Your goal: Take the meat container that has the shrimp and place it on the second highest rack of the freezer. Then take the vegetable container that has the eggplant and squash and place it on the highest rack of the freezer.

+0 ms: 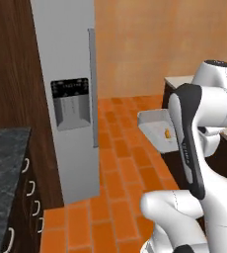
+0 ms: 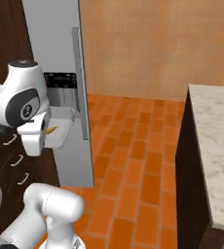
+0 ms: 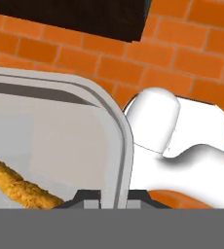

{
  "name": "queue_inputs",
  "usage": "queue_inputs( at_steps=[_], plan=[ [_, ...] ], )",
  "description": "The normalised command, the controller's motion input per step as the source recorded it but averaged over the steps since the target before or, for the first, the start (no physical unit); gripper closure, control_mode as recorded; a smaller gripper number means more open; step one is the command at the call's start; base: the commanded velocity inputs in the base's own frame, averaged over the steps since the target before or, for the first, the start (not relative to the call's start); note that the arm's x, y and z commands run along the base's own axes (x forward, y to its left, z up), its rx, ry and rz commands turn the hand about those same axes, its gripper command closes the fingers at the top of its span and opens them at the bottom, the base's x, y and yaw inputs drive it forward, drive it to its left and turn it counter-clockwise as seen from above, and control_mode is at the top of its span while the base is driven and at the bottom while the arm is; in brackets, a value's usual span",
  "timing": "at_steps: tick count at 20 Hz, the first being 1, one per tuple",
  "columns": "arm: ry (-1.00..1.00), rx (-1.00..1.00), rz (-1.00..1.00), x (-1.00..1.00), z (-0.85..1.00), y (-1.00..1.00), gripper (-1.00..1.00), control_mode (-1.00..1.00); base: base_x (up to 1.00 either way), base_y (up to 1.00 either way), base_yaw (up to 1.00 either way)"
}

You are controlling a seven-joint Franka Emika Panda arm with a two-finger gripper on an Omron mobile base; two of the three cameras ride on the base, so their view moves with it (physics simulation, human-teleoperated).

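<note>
The meat container [image 3: 119, 141] is a shallow white tray held in the air over the brick floor, and my gripper [image 3: 113, 197] is shut on its rim. The orange shrimp [image 3: 21, 187] lies inside it. From the base views the tray [image 1: 155, 123] [image 2: 61, 131] hangs beside my forearm, with the shrimp [image 1: 167, 132] [image 2: 53, 130] showing as a small orange speck. The tall grey freezer [image 1: 71, 99] [image 2: 55, 39] stands ahead with its door open, and its racks are hidden behind the door. The vegetable container, eggplant and squash are out of view.
A long grey handle [image 1: 92, 89] [image 2: 77, 82] runs down the freezer door beside a dispenser panel [image 1: 71, 101]. Dark drawers under a granite top [image 1: 2, 163] sit at the left. A marble counter [image 2: 216, 131] stands at the right. Orange brick floor [image 1: 120, 173] lies between.
</note>
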Motion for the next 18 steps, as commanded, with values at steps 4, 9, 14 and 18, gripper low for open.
queue_inputs(
  at_steps=[4,9,14,18],
  plan=[
    [0.00,0.00,0.00,0.00,0.00,0.00,1.00,1.00,0.22,-0.54,-0.28],
    [0.00,0.00,0.00,0.00,0.00,0.00,1.00,1.00,0.69,-0.39,-0.05],
    [0.00,0.00,0.00,0.00,0.00,0.00,1.00,1.00,1.00,-0.25,0.00],
    [0.00,0.00,0.00,0.00,0.00,0.00,1.00,1.00,1.00,-0.55,0.00]
  ],
)
